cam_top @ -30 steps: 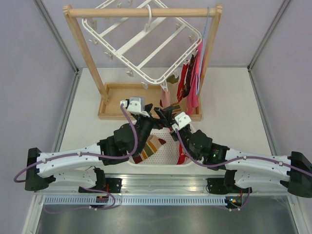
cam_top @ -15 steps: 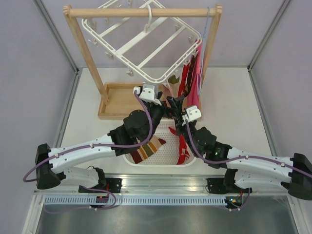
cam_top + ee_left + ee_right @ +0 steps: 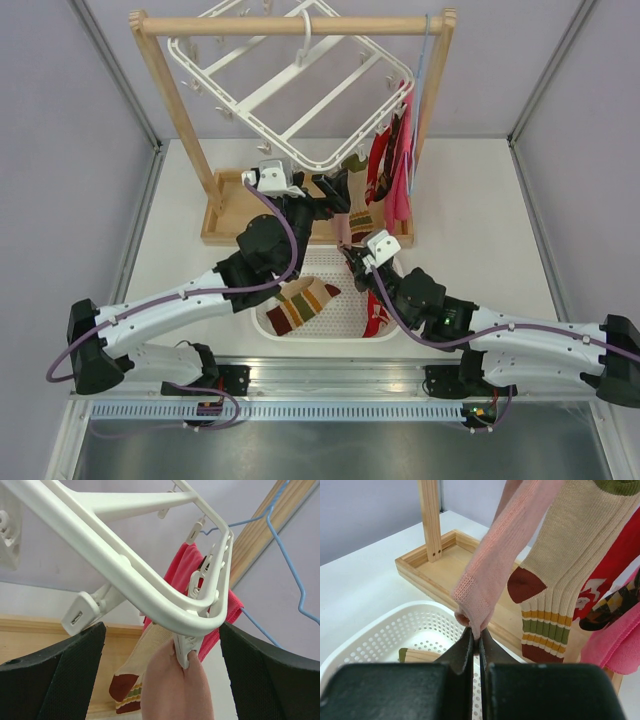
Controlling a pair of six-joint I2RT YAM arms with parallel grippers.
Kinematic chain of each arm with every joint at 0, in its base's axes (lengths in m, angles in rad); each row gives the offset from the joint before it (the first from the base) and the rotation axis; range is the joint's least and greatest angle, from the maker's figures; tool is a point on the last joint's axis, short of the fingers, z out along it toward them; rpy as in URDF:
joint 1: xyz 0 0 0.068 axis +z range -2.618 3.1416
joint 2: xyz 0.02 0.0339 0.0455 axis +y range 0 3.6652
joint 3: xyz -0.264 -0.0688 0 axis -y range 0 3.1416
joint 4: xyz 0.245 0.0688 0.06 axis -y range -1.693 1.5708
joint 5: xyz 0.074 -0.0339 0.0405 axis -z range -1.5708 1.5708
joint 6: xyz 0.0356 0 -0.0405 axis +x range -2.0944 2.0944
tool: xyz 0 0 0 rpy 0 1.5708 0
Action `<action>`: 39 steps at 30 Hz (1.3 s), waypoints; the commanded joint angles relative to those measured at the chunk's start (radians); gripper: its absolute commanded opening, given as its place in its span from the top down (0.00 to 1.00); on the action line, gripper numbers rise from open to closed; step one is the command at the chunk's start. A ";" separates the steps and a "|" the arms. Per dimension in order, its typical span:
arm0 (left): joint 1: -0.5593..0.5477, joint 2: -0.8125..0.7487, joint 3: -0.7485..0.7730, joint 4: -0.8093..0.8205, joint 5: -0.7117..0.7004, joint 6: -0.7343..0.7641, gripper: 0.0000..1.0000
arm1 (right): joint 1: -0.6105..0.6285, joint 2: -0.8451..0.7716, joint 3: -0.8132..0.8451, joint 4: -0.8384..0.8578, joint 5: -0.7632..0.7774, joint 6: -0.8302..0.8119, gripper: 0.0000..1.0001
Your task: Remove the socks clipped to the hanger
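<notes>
Two arms from above: my left gripper (image 3: 333, 190) has risen to the low corner of the hanger (image 3: 300, 160), and my right gripper (image 3: 352, 256) is still at the far rim of the basket (image 3: 310, 337); white table (image 3: 480, 230), violet walls (image 3: 60, 120). Left wrist: fingers (image 3: 55, 680) wide apart, flanking the clip (image 3: 186, 650) that holds the pale pink sock (image 3: 175, 690). Right wrist: pads (image 3: 465, 652) pinched on that sock's end, its tip hidden.

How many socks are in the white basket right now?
2. A striped sock lies in the left half of the basket; a red sock lies at its right edge, partly under the right arm. Others may be hidden beneath it.
</notes>
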 commanded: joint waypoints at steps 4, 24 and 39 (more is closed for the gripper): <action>0.009 0.027 0.034 0.044 -0.003 0.007 0.04 | 0.001 0.005 0.001 0.010 -0.030 -0.008 0.99; 0.024 0.082 0.101 0.055 0.026 0.027 0.98 | 0.012 0.027 0.007 0.002 -0.042 -0.001 0.99; 0.022 0.013 -0.003 -0.078 0.077 0.024 0.00 | 0.021 -0.085 0.020 -0.148 0.047 0.031 0.99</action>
